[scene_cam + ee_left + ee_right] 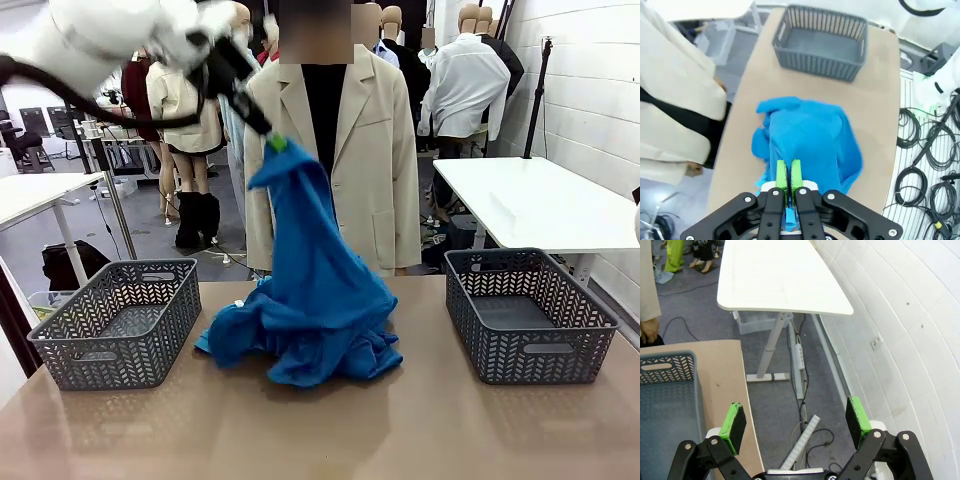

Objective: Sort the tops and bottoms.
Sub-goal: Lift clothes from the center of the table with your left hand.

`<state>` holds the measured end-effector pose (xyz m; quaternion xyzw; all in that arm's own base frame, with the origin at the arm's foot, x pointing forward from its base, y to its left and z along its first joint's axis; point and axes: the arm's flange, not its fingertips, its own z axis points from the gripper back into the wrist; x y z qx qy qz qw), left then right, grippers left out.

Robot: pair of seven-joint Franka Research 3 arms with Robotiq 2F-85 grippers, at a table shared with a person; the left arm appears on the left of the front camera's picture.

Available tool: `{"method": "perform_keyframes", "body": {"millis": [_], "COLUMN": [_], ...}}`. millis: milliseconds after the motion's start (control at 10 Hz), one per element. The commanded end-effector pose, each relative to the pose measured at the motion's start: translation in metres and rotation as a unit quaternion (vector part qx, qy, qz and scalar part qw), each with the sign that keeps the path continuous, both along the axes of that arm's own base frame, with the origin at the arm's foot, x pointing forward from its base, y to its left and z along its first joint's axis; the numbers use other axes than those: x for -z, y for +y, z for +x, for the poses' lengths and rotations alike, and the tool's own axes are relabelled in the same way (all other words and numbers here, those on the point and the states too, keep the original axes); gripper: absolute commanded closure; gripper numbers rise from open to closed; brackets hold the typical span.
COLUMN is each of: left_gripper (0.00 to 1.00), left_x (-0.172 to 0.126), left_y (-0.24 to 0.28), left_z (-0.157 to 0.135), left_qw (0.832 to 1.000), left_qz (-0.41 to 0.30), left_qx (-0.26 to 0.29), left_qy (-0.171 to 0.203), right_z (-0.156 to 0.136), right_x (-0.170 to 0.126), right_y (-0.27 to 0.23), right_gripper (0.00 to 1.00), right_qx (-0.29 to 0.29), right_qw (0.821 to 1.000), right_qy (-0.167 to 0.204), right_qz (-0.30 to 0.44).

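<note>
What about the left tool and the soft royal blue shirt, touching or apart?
Touching. The left wrist view shows the left tool shut on the soft royal blue shirt, with fabric pinched between the green pads.

Robotics lab or test room. Evidence: white robot arm (100, 35) over tan work table (320, 435); two grey perforated plastic baskets (130, 340) (540, 350); white-topped side table on metal legs (780, 280); white-painted brick wall (900, 315); black cable coils (925, 150) on floor.

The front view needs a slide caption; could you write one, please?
Left gripper pinches a blue top above the table, its lower folds resting between the left basket and the right basket.
</note>
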<state>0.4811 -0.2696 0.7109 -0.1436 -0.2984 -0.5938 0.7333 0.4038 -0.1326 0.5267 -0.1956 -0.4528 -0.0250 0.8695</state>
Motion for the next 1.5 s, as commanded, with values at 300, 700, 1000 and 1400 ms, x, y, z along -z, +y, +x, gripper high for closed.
{"method": "perform_keyframes", "body": {"millis": [300, 700, 1000, 1400], "left_gripper": [1.00, 1.00, 1.00, 1.00], "left_x": [-0.193, -0.296, -0.310, -0.282], "left_y": [-0.043, -0.073, -0.068, -0.061], "left_z": [-0.066, -0.143, -0.189, -0.182], "left_qw": [0.982, 0.959, 0.946, 0.955], "left_qz": [-0.017, -0.063, -0.076, -0.072], "left_qx": [-0.073, -0.109, -0.114, -0.102], "left_qy": [-0.172, -0.254, -0.294, -0.268], "right_z": [-0.001, -0.001, -0.001, -0.001], "right_x": [0.000, 0.000, 0.000, 0.000], "right_y": [-0.001, -0.001, -0.001, -0.001], "right_gripper": [0.00, 0.00, 0.00, 0.00], "right_qx": [-0.001, -0.001, -0.001, -0.001], "right_qw": [1.000, 1.000, 1.000, 1.000], "right_qy": [0.005, 0.005, 0.005, 0.005], "right_qz": [-0.003, -0.003, -0.003, -0.003]}}
